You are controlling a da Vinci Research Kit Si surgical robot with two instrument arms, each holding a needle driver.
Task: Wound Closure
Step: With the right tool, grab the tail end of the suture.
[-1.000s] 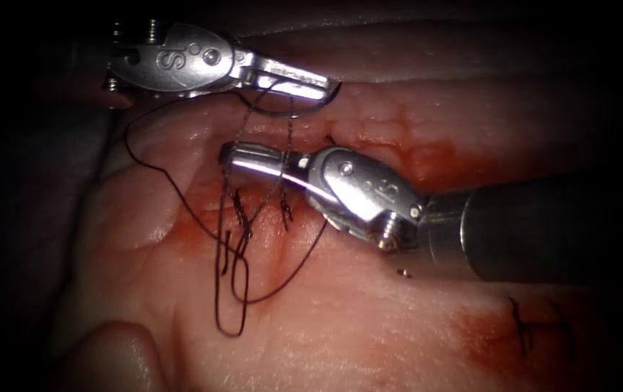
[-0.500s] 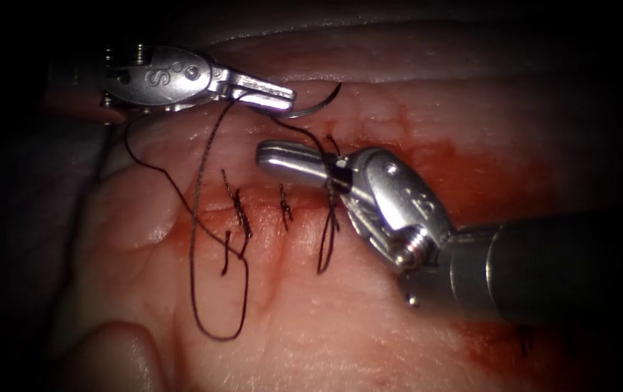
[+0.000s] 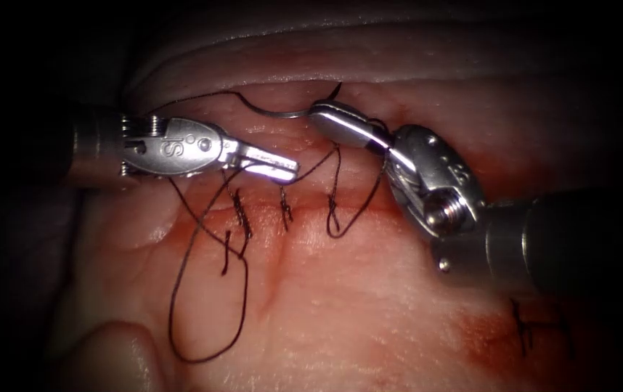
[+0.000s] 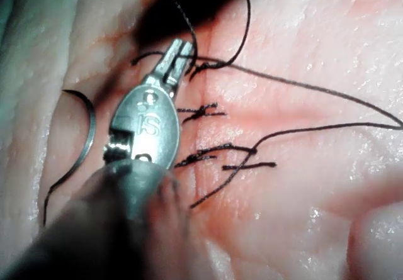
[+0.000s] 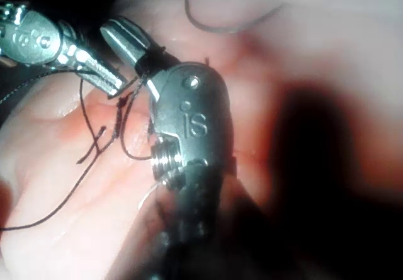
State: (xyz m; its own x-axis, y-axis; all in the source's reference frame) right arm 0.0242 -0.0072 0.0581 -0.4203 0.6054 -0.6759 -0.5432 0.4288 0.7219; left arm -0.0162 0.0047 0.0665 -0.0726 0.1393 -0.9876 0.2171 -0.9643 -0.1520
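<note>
- The left tool (image 3: 271,161) is lying across the tissue (image 3: 369,305) just above the cut (image 3: 282,207), its jaws closed on a strand of thread (image 3: 202,305) at their tip; the left wrist view shows that strand caught between the jaw tips (image 4: 178,55).
- The right tool (image 3: 340,123) is reaching in from the right, its jaws closed with thread wound around them near the hinge. I cannot tell whether anything is clamped between the jaws.
- The needle (image 3: 282,110) is lying free on the tissue above the cut, held by neither tool and not stuck into the tissue; its curve is sitting just beside the right tool's tip.
- Thread is hanging in a long loop below the cut on the left and in a shorter loop under the right tool.
- Two finished stitches (image 3: 242,214) are crossing the cut, and red fluid (image 3: 202,225) is staining the tissue around them.
- Another stitch (image 3: 526,327) is sitting well off to the lower right.
</note>
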